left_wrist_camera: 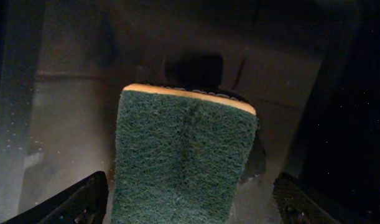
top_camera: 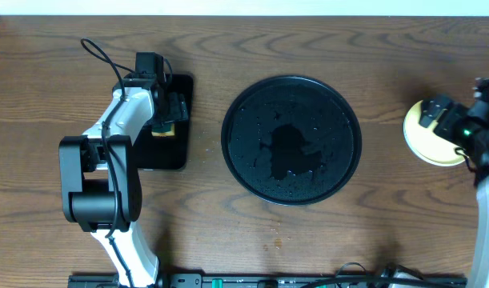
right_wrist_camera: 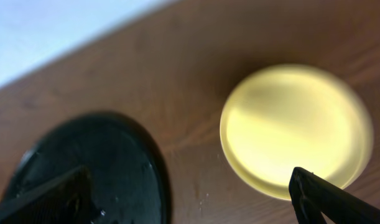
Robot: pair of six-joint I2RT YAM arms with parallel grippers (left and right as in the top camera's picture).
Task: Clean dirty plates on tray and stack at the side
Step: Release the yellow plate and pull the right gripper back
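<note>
The large round black tray (top_camera: 244,104) sits mid-table, wet and holding no plates; its edge also shows in the right wrist view (right_wrist_camera: 102,162). A pale yellow plate (top_camera: 420,142) lies on the table at the far right, and is seen again in the right wrist view (right_wrist_camera: 295,130). The mint-white plates are not visible. My right gripper (top_camera: 438,114) hovers over the yellow plate, open and empty (right_wrist_camera: 190,193). My left gripper (top_camera: 168,112) is open (left_wrist_camera: 190,199), its fingers on either side of a green-and-yellow sponge (left_wrist_camera: 183,155).
The sponge (top_camera: 162,132) lies on a small rectangular black tray (top_camera: 176,152) at the left, under the left arm. The tray's dark floor fills the left wrist view (left_wrist_camera: 65,124). A pale wall runs along the table's far edge.
</note>
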